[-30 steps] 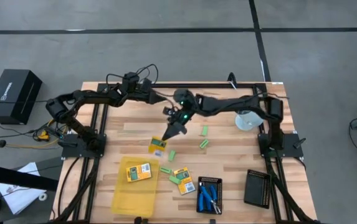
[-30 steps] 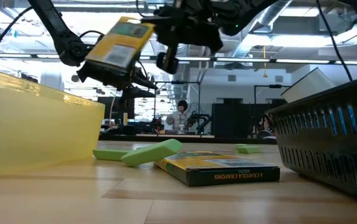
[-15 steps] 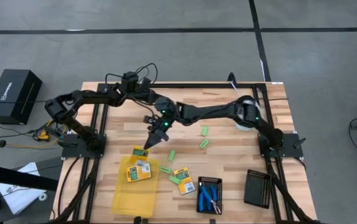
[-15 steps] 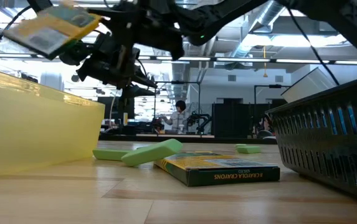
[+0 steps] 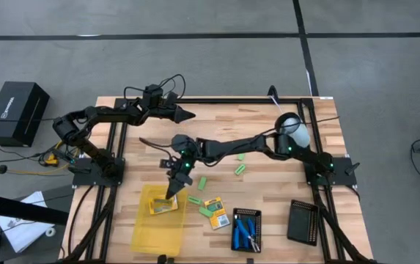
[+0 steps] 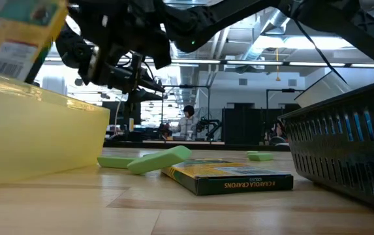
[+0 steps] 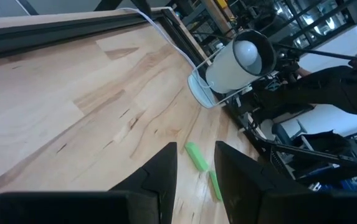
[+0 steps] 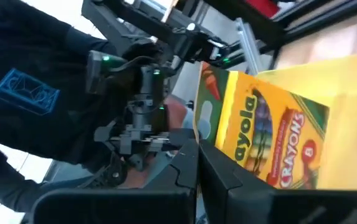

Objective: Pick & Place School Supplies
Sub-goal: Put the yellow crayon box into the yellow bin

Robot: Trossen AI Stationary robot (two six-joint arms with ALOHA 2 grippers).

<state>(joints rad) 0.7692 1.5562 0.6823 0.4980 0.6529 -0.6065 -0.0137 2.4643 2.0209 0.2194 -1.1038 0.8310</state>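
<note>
My right gripper (image 5: 173,192) reaches across the table and is shut on a yellow crayon pack with green print (image 8: 259,140), held over the translucent yellow tray (image 5: 145,229). In the low view the pack (image 6: 27,32) hangs tilted above the tray wall (image 6: 36,137). A second pack (image 5: 162,207) lies flat in the tray. A third (image 5: 217,214) lies flat on the table among green blocks (image 5: 204,182). Blue-handled pliers (image 5: 243,229) lie in a black tray. My left gripper (image 5: 188,114) waits near the far edge, its fingers a narrow gap apart (image 7: 195,168). My right gripper pinches the crayon pack between its two fingers (image 8: 187,163) at one end (image 8: 218,140). The fingers point nearly level, coming from the table's right. The pack is lifted clear and hangs tilted below the fingers, over the yellow tray.
A second black ribbed tray (image 5: 303,220) sits near the right near corner. More green blocks (image 5: 240,169) lie mid-table, and one (image 6: 157,160) leans on the table pack (image 6: 229,177). The right arm (image 5: 239,145) stretches across the table's middle.
My right gripper carried the crayon pack from the table's middle toward the left and near edges, down over the yellow tray. The pack stayed in the hold and tipped more upright. The left arm kept still.
</note>
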